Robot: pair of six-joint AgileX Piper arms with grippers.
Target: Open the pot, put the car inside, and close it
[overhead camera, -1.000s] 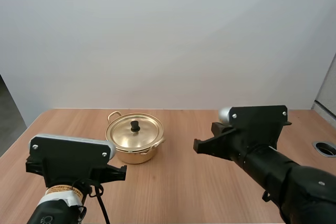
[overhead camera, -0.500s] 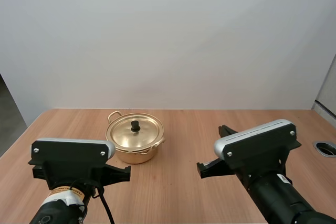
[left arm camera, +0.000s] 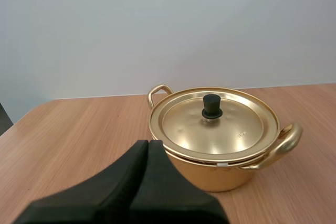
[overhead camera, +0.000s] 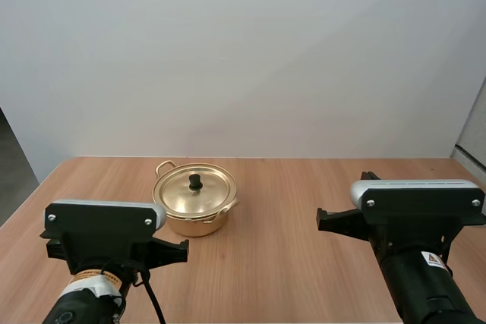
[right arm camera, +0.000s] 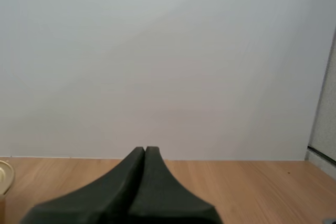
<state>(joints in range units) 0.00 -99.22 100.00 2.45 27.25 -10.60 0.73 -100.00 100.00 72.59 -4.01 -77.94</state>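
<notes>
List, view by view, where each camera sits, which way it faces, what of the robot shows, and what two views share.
High view: behind and above the arm bases, facing forward and down over the wooden table; left arm and right arm show.
Left wrist view: on the left arm, facing the round golden metal pot; shut left hand shows.
Right wrist view: on the right arm, facing across the table; shut right hand shows.
Shared: high and left wrist views both show the lidded pot.
</notes>
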